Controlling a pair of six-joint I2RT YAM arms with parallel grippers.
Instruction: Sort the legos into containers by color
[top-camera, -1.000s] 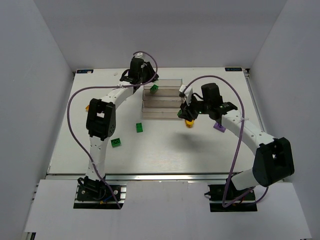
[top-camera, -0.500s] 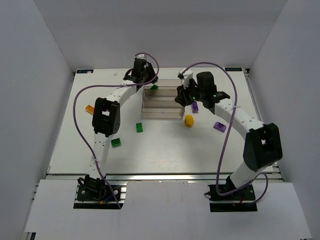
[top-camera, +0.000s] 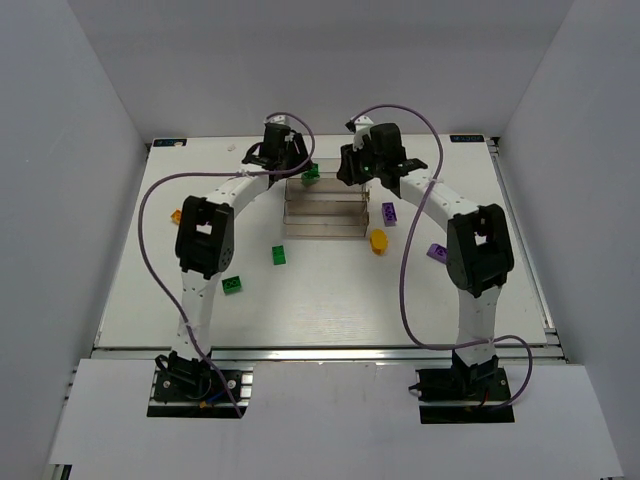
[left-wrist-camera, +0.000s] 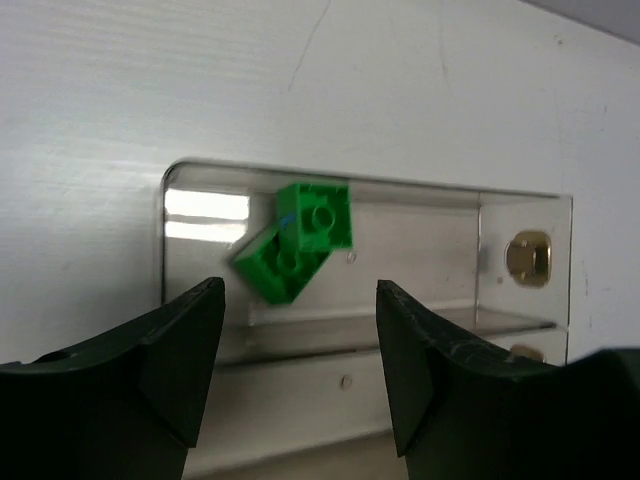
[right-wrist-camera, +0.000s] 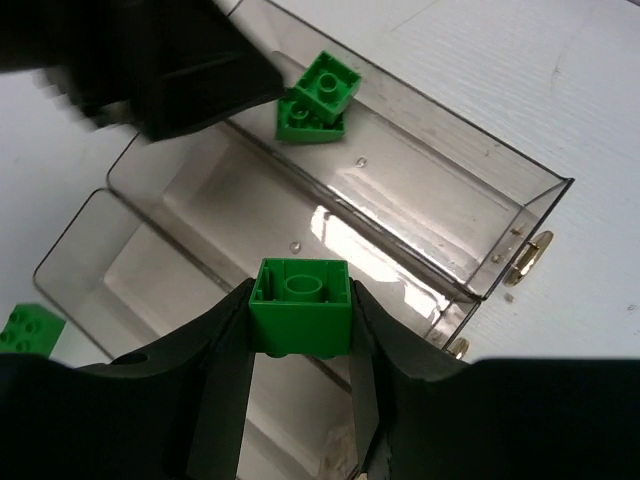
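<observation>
Counter (top-camera: 320, 300): white, bearing everything listed below.

Containers (top-camera: 322, 205): clear block directly beneath both pincers. Probable hazard: two pincers crowded over the same far bin, so a knock between them. Alternatively, release above a dividing wall, tipping the carried brick into the neighbouring bin or bouncing it out.

Left pincer (left-wrist-camera: 300, 320): fingers well apart, gripping nothing, hanging over the far bin's end.

Right pincer (right-wrist-camera: 300, 340): closed snugly on the held green lego (right-wrist-camera: 300, 305), seemingly above the wall between two bins.

Stacked green legos (left-wrist-camera: 300, 240): inside the far bin, just ahead of the left pincer, tilted together.

Loose pieces, all well back from both pincers, toward the arm bases: green lego (top-camera: 279, 255), orange-yellow lego (top-camera: 378, 241), purple lego (top-camera: 389, 212).
</observation>
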